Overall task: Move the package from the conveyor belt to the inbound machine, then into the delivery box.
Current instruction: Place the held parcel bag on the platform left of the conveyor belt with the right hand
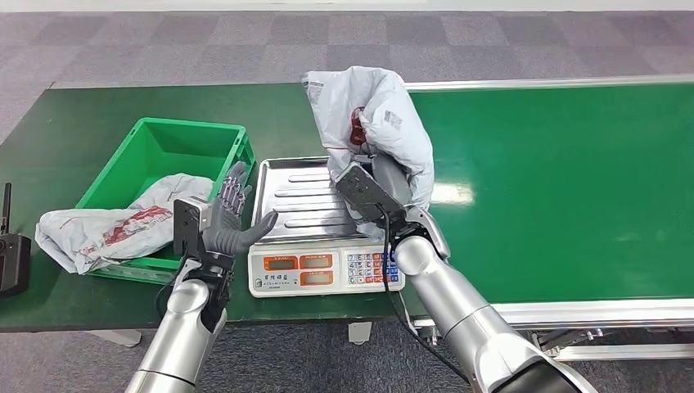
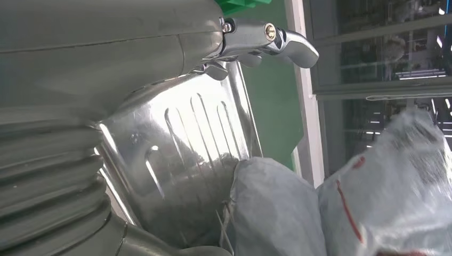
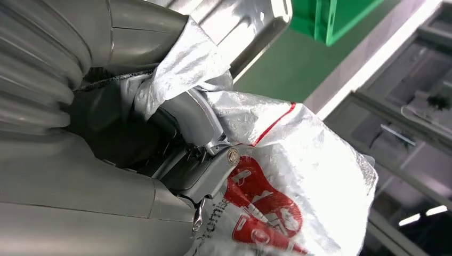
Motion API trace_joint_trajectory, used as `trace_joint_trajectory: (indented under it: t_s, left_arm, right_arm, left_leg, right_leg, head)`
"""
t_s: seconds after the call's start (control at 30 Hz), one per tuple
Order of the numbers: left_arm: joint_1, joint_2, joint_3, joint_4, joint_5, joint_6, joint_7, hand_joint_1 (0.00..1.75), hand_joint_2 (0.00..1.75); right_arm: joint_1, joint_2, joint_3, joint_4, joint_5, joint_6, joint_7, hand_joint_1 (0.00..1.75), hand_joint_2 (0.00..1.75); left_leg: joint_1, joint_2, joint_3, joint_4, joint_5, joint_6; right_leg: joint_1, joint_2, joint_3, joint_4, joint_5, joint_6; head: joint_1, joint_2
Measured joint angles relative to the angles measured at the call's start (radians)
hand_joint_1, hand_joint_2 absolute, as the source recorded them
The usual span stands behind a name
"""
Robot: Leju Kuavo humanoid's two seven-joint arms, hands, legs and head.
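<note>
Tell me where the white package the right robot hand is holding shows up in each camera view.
Head view: the white package is at top centre, held above the scale's far right corner.
Left wrist view: lower right, blurred.
Right wrist view: centre to lower right, red print showing, gripped by the right robot hand.
Shared landmark: the scale's ribbed steel tray.

A black handheld device [image 1: 11, 250] with a short upright antenna lies at the far left edge of the green table [image 1: 74, 123], just beside my left. Grey carpet tiles [image 1: 205, 37] in alternating shades cover the floor beyond the table. Below the table's near edge I see a white table foot [image 1: 358, 332] standing on the carpet. To my right, under the near edge, a silver metal frame [image 1: 589, 340] runs along. Glass panels [image 2: 384, 64] with dark framing stand behind the table.
</note>
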Motion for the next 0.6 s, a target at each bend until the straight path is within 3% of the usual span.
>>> trace_joint_trajectory:
  t_s: [0.6]
  left_arm:
    - [0.041, 0.017, 0.035, -0.041, 0.019, -0.025, 0.001, 0.00, 1.75]
  right_arm:
    - [0.065, -0.170, -0.185, -0.213, 0.001, 0.001, 0.019, 1.75, 1.75]
  left_leg:
    - [-0.001, -0.002, -0.001, 0.000, 0.000, 0.001]
  right_leg:
    - [-0.001, -0.002, 0.000, 0.000, 0.000, 0.001]
  head:
    - [0.000, 0.000]
